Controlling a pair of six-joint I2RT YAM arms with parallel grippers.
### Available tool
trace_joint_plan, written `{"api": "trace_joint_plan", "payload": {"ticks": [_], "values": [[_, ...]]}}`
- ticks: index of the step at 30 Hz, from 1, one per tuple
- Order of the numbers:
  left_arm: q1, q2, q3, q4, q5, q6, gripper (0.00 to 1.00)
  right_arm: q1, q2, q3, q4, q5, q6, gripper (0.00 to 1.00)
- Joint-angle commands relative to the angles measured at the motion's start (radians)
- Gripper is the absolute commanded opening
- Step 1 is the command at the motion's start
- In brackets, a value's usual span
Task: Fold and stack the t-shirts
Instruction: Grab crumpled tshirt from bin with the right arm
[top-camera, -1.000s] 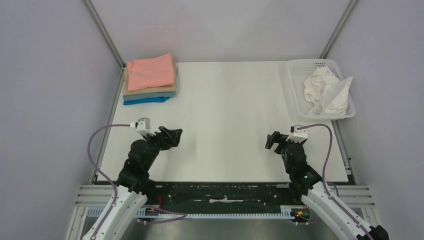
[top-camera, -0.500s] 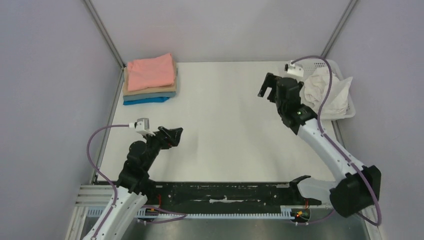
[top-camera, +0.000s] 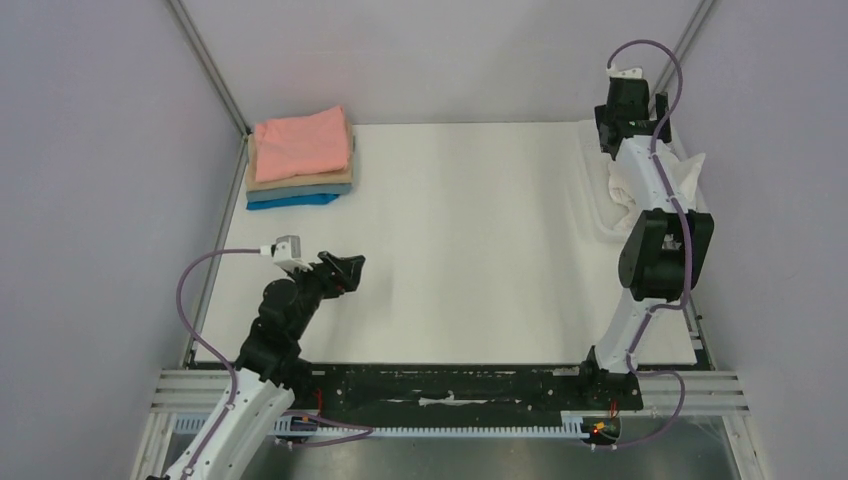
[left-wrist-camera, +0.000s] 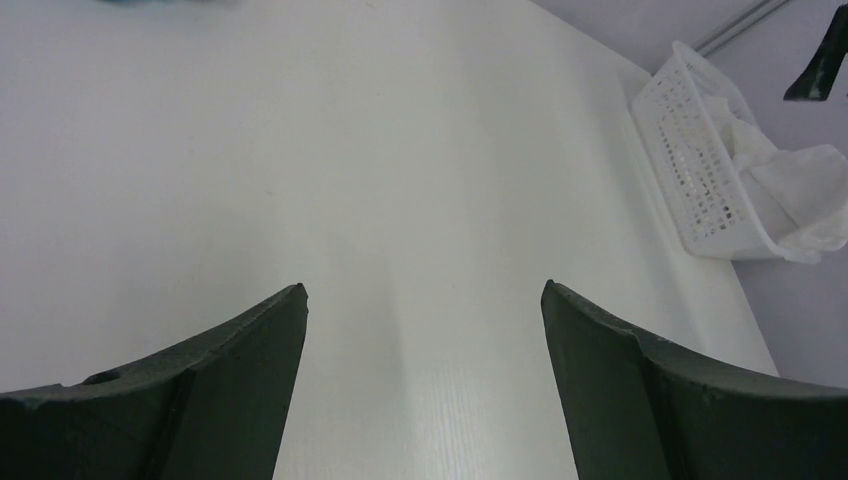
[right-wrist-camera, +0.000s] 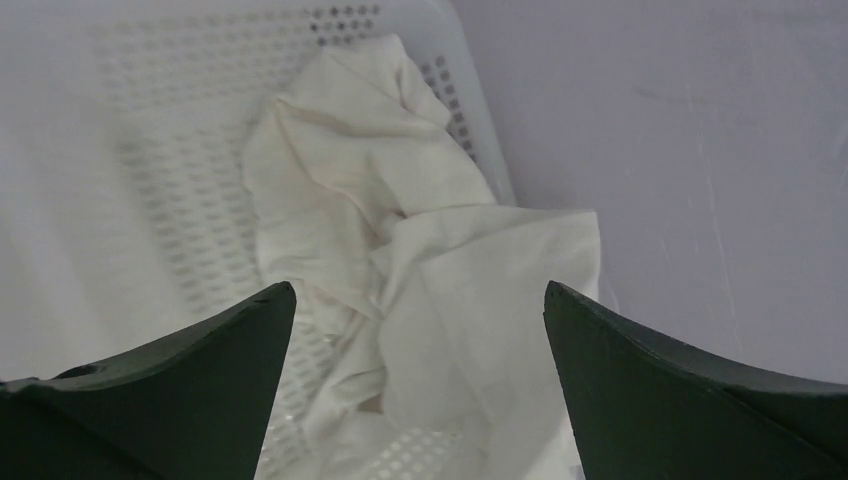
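Hovering over basket (right-wrist-camera: 150, 100), your R pincer (right-wrist-camera: 420, 290) gapes, L pincer (left-wrist-camera: 425, 290) too; wrist cam bares white tee (right-wrist-camera: 400, 250), half-hidden from top.

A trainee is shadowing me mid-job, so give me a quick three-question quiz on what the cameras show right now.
1. True or false: the right gripper is open over the basket, where the white t-shirt lies crumpled.
2. Which colour tops the folded stack? A) bright blue B) salmon pink C) tan
3. Fill in: the left gripper, open over the table, holds ____.
Key: 1 true; 2 B, the salmon pink t-shirt; 3 nothing.
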Motion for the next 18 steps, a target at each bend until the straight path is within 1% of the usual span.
{"api": "trace_joint_plan", "payload": {"ticks": [1,6,9,11,13,14,16,17,18], "values": [[-0.001,0.040,0.000,0.063,-0.047,-0.017,0.92,-0.092,0.101,0.022,0.013,0.090,-0.292,0.98],[-0.002,0.106,-0.001,0.115,-0.078,-0.017,0.92,-0.178,0.186,-0.015,0.037,0.006,-0.356,0.98],[-0.001,0.151,0.006,0.124,-0.089,-0.012,0.92,-0.194,0.233,-0.031,0.052,0.042,-0.331,0.98],[-0.001,0.174,0.012,0.127,-0.098,-0.012,0.92,-0.210,0.267,-0.027,0.045,0.022,-0.290,0.94],[0.000,0.186,0.015,0.128,-0.107,-0.010,0.92,-0.221,0.290,-0.027,0.043,-0.002,-0.246,0.89],[-0.001,0.189,0.016,0.128,-0.110,-0.010,0.92,-0.224,0.297,-0.028,0.043,-0.008,-0.230,0.85],[-0.002,0.187,0.014,0.128,-0.111,-0.009,0.92,-0.226,0.306,-0.030,0.044,-0.020,-0.215,0.71],[-0.001,0.184,0.013,0.129,-0.111,-0.009,0.92,-0.226,0.304,-0.030,0.046,-0.020,-0.210,0.58],[-0.001,0.182,0.011,0.131,-0.110,-0.008,0.92,-0.225,0.303,-0.029,0.053,-0.016,-0.198,0.43]]}}
